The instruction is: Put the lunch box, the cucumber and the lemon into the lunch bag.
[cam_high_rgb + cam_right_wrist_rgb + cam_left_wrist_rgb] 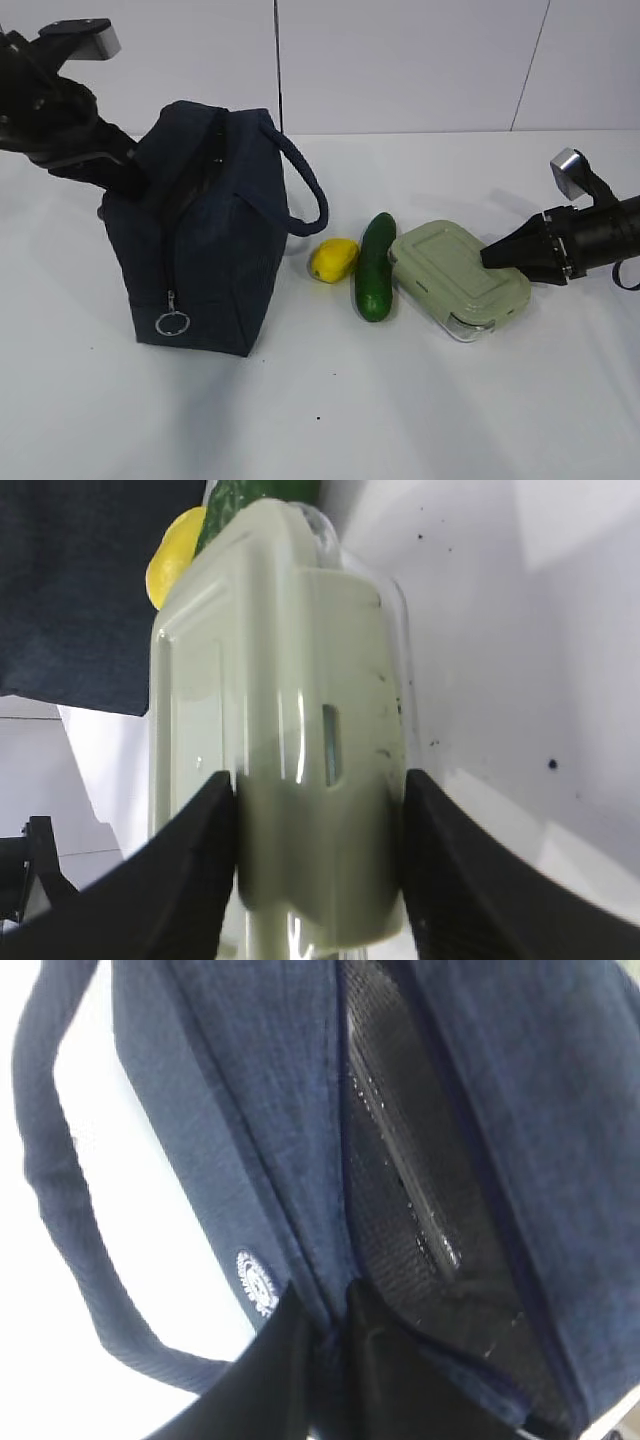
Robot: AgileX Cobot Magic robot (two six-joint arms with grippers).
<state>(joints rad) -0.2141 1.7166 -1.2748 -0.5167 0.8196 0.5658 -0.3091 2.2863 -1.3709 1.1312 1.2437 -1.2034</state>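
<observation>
The dark navy lunch bag [200, 230] stands upright on the left with its top unzipped. My left gripper [130, 175] reaches in from the upper left. In the left wrist view, my left gripper [325, 1305] has its fingers pinched on the fabric rim beside the black-lined opening of the lunch bag [250, 1110]. The yellow lemon [333, 259], the dark green cucumber [375, 266] and the sage-lidded lunch box [458, 278] lie in a row to the bag's right. My right gripper [490, 255] clamps the near end tab of the lunch box [280, 680], one finger pressed on each side.
A handle loop [305, 190] hangs off the bag toward the lemon. The silver ring pull [172, 323] dangles low on the bag's front. A round white logo [258, 1282] sits on the bag's side. White table [330, 420] all around, white wall behind.
</observation>
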